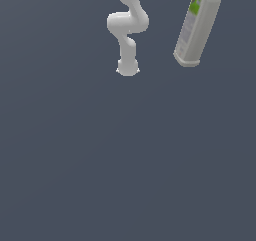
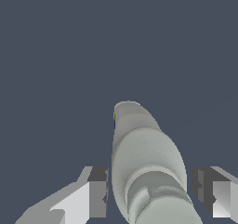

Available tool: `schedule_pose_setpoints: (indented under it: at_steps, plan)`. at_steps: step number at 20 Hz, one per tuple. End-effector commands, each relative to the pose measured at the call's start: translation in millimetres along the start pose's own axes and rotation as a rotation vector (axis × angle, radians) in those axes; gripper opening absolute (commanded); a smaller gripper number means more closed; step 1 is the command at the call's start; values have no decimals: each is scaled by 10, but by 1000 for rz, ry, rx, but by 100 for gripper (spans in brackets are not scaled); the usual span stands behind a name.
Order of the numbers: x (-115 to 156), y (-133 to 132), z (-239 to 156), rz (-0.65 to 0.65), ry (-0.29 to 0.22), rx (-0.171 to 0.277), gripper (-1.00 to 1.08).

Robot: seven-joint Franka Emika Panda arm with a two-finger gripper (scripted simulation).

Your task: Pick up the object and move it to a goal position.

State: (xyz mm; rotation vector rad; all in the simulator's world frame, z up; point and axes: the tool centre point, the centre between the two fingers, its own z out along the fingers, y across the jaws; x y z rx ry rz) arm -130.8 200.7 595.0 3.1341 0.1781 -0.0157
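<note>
Both fingers [image 2: 95, 197] stand one on each side of the bottle [image 2: 148, 172] in the wrist view. A narrow gap shows beside the near finger and a wider one beside the other, so I cannot tell whether they hold it. The gripper [image 2: 155, 193] sits low in that frame.

In the exterior view the bottle [image 1: 197, 27] hangs tilted at the upper right, cut off by the top edge, with the arm [image 1: 127, 30] at upper centre. It seems lifted off the floor, so the pick is likely done and the carry remains; no goal marker shows.

It is slim, smooth, pale grey-beige, with a stepped rounded cap, a light label and a green patch [image 1: 195, 4].
</note>
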Motion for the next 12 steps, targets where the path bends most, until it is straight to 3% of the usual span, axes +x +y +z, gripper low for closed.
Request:
schedule_pose_setpoints:
  at_steps: [1, 12]
  plan:
    - [-21, -36, -137, 1, 10, 2, -100]
    - [-34, -100, -281, 1, 10, 2, -100]
